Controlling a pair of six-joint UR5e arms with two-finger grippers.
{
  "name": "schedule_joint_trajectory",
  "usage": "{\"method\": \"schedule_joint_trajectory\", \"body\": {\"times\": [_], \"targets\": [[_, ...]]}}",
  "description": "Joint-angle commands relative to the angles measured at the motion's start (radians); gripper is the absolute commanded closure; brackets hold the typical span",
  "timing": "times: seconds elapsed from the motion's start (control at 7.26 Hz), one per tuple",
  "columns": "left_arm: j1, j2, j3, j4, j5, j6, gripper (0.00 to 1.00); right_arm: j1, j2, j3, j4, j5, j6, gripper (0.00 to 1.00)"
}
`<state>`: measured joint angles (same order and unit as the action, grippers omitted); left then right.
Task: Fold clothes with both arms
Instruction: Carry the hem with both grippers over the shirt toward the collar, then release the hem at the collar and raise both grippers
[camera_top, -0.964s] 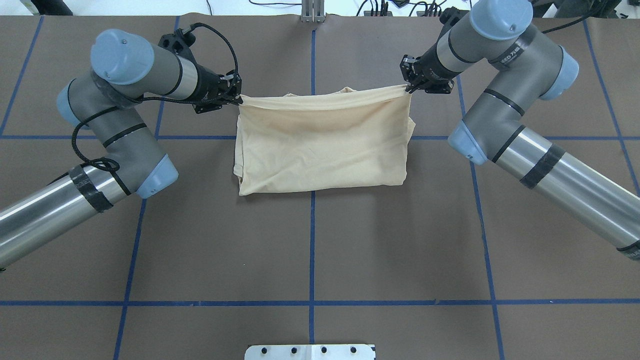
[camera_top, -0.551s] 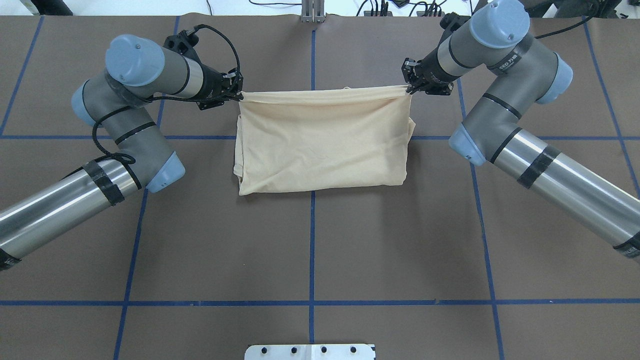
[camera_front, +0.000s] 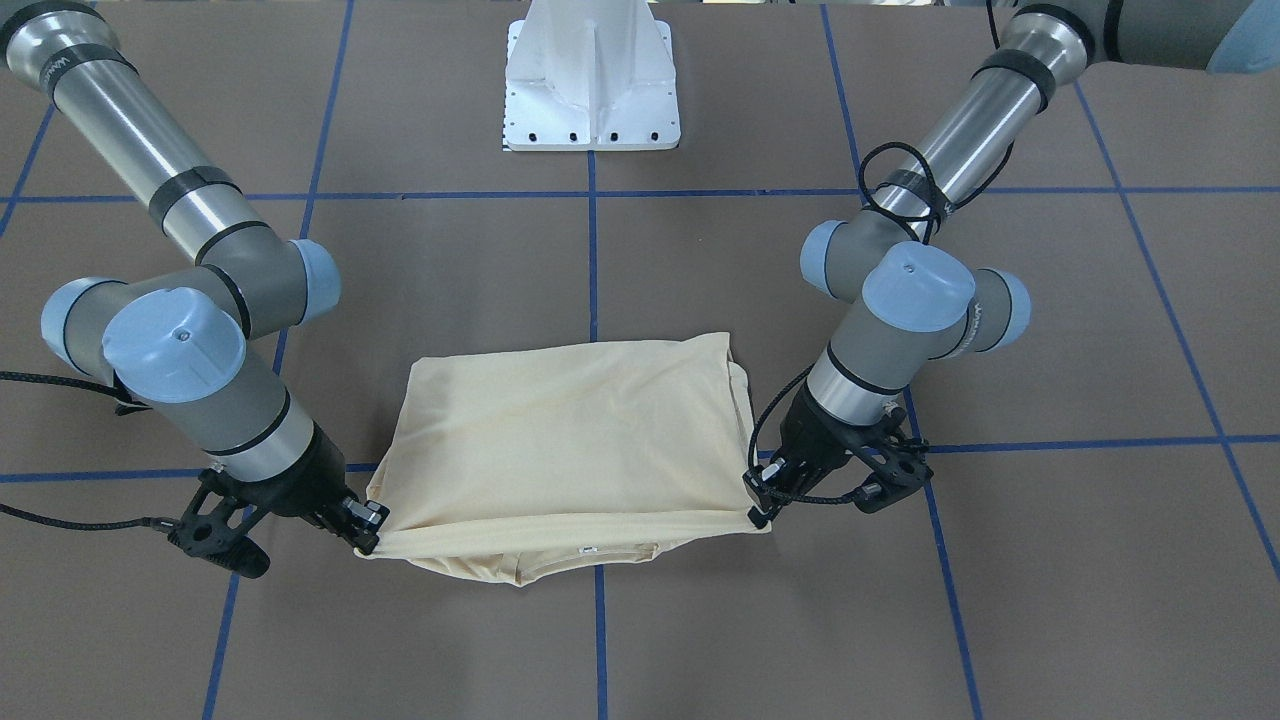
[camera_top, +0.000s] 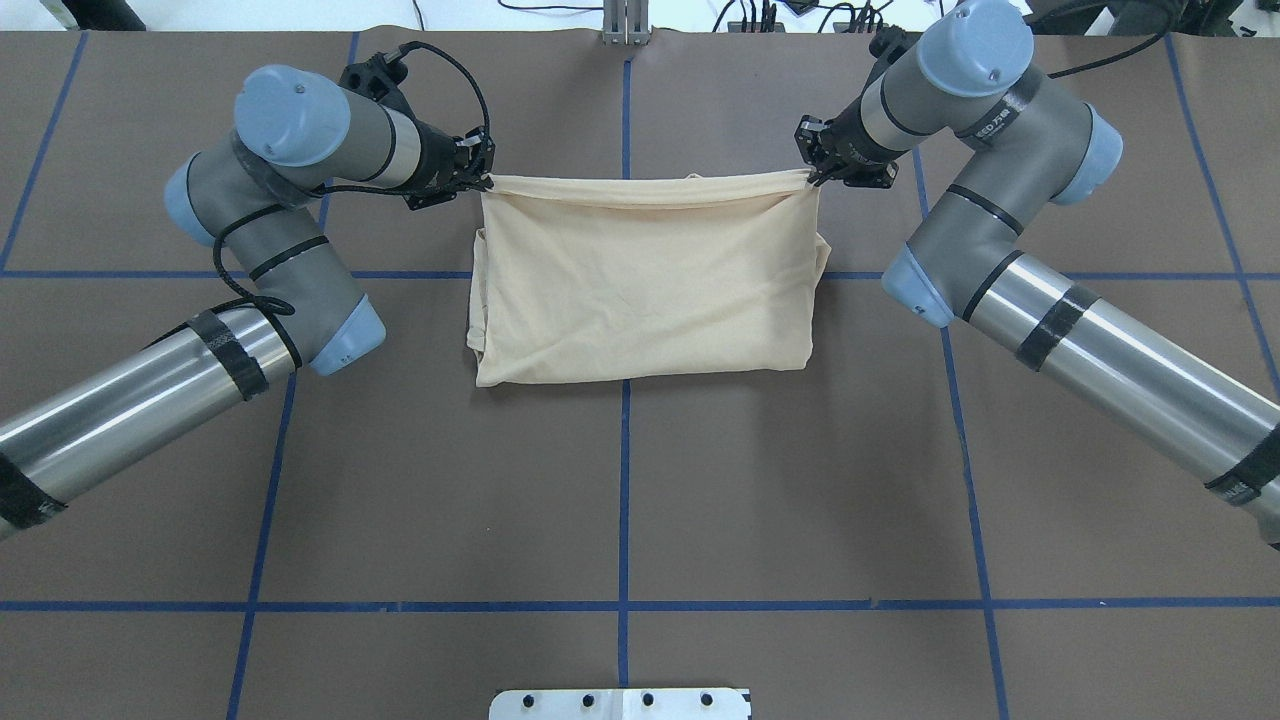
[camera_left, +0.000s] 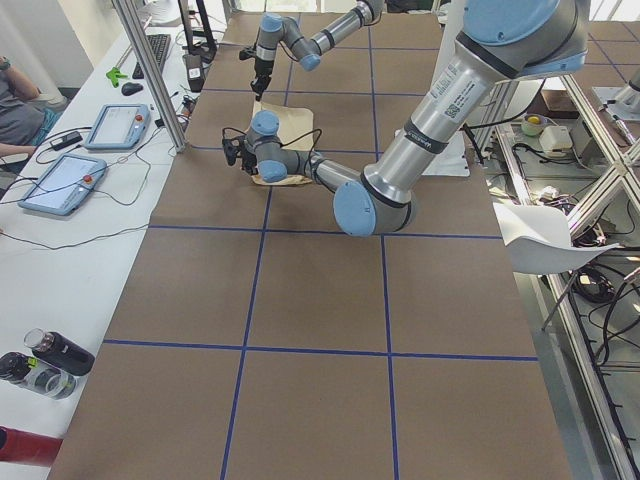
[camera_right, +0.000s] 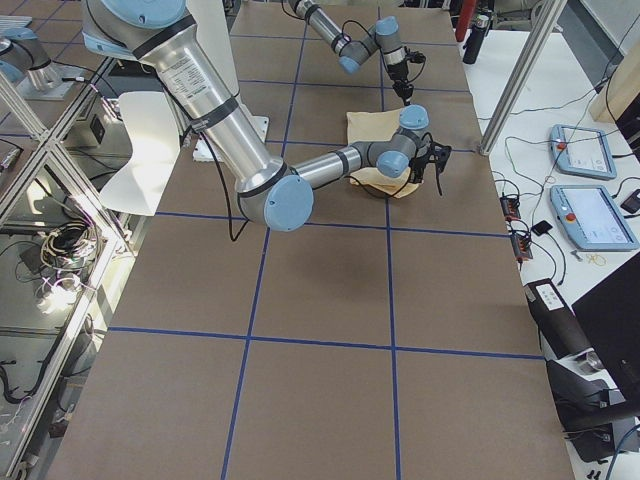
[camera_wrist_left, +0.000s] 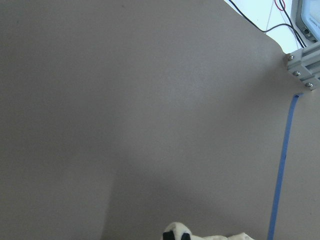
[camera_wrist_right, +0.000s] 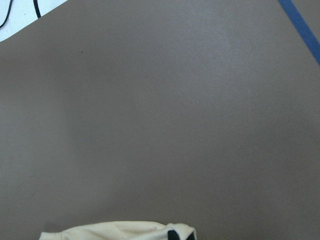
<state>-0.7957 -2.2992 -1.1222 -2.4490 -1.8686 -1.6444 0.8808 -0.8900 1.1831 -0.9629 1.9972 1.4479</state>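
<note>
The cream-yellow T-shirt (camera_top: 640, 280) lies folded into a rectangle at the far middle of the table, plain side up; its print is hidden. It also shows in the front view (camera_front: 570, 440), where a small white neck label (camera_front: 590, 549) peeks out under the lifted edge. My left gripper (camera_top: 484, 183) is shut on the shirt's far left corner and shows in the front view (camera_front: 758, 508). My right gripper (camera_top: 812, 177) is shut on the far right corner and shows in the front view (camera_front: 368, 540). The top layer is stretched taut between them, a little above the table.
The brown table (camera_top: 620, 480) carries blue tape grid lines. The white pedestal base (camera_front: 592, 80) stands at the robot's side. Operator tablets (camera_left: 60, 180) and bottles (camera_left: 45, 365) lie on the white bench beyond the table's far edge.
Both grippers have barely moved the shirt's top edge, keeping the top layer flat and taut. The neck bump at the far edge is now covered.
</note>
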Motion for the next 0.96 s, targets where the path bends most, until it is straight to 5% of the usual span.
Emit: {"method": "schedule_joint_trajectory", "body": {"times": [0.0, 0.14, 0.28, 0.41, 0.83], "targets": [[0.018, -0.002, 0.021, -0.007, 0.018, 0.0, 1.0, -0.025, -0.001, -0.002, 0.001, -0.023, -0.001, 1.0], [0.021, -0.002, 0.021, -0.007, 0.022, 0.001, 0.99, -0.029, 0.0, -0.002, 0.001, -0.026, -0.001, 1.0], [0.021, -0.002, 0.016, -0.008, 0.022, 0.006, 0.28, -0.029, 0.0, -0.002, 0.001, -0.026, -0.001, 0.9], [0.021, -0.002, 0.01, -0.01, 0.022, 0.009, 0.01, -0.029, -0.001, 0.0, 0.001, -0.029, -0.003, 0.01], [-0.005, 0.046, -0.065, -0.004, 0.013, 0.018, 0.0, -0.013, -0.003, 0.006, 0.003, -0.015, -0.041, 0.0]]}}
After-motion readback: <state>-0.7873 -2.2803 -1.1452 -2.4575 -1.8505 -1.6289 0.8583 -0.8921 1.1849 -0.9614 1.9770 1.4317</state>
